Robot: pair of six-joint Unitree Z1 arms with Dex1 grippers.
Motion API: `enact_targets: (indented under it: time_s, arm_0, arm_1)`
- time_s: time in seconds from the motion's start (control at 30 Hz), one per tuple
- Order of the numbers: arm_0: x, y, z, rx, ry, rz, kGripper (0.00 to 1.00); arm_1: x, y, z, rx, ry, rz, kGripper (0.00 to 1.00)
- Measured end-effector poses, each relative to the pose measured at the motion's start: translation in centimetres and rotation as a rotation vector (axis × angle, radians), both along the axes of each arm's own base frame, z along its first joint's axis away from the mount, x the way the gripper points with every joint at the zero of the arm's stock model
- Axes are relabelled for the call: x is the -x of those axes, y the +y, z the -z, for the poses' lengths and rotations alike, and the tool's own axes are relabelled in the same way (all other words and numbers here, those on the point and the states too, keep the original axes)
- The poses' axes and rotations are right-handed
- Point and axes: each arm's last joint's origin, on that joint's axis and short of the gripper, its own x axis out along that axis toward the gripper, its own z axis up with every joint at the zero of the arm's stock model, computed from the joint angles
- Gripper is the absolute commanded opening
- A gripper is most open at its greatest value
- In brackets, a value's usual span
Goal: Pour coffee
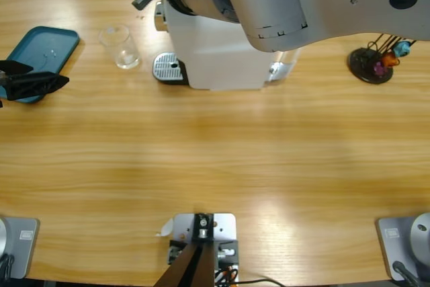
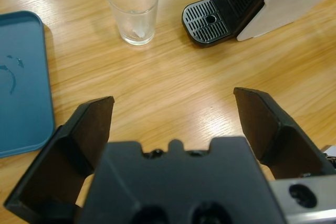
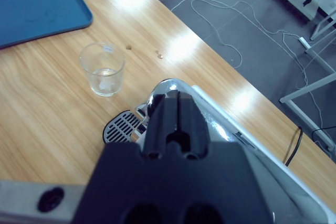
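wooden table, glass waiting beside the drip tray

long wooden table [image 1: 215, 159] carried everything, and the white coffee machine [image 1: 215, 58] served as the landmark. its round black drip tray [image 1: 168, 67] jutted from one end of the machine, and the empty glass [image 1: 121, 46] stood upright just beside that tray, apart from it and not under the spout. farther out on the same side, past the glass, lay the blue tray [image 1: 41, 55]. a dark stand with coloured capsules [image 1: 373, 64] sat well apart on the machine's opposite side.

the relation that mattered: from the left gripper [image 2: 173, 114] the glass lay straight ahead and slightly to one side, with bare table between, and the drip tray lay ahead to the other side. the glass's long axis was vertical, so a sideways grasp around its wall looked the likely approach. the left arm was the nearer one to the glass; its jaws stood wide apart and held nothing.

the right gripper [image 3: 173, 116] hung directly over the machine's top, its jaws pressed together. they seemed to rest against the silver lever there, though contact could not be confirmed. judging by this, the glass had yet to be set on the drip tray.
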Motion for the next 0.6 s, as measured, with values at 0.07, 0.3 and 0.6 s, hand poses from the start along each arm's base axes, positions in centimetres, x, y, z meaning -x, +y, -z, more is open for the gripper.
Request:
enact_targets:
  time_s: [0.07,0.3,0.6]
  arm_0:
    - [0.0,0.0,0.0,-0.001,0.001,0.000,0.989]
    - [0.0,0.0,0.1,-0.001,0.002,0.000,0.991]
    - [0.0,0.0,0.1,-0.002,0.002,0.000,1.000]
  arm_1:
    - [0.1,-0.2,-0.1,-0.002,-0.001,0.000,0.000]
    - [1.8,-2.8,-1.9,0.058,0.034,-0.002,0.000]
    - [6.0,-10.5,-8.8,0.136,0.095,-0.008,0.974]
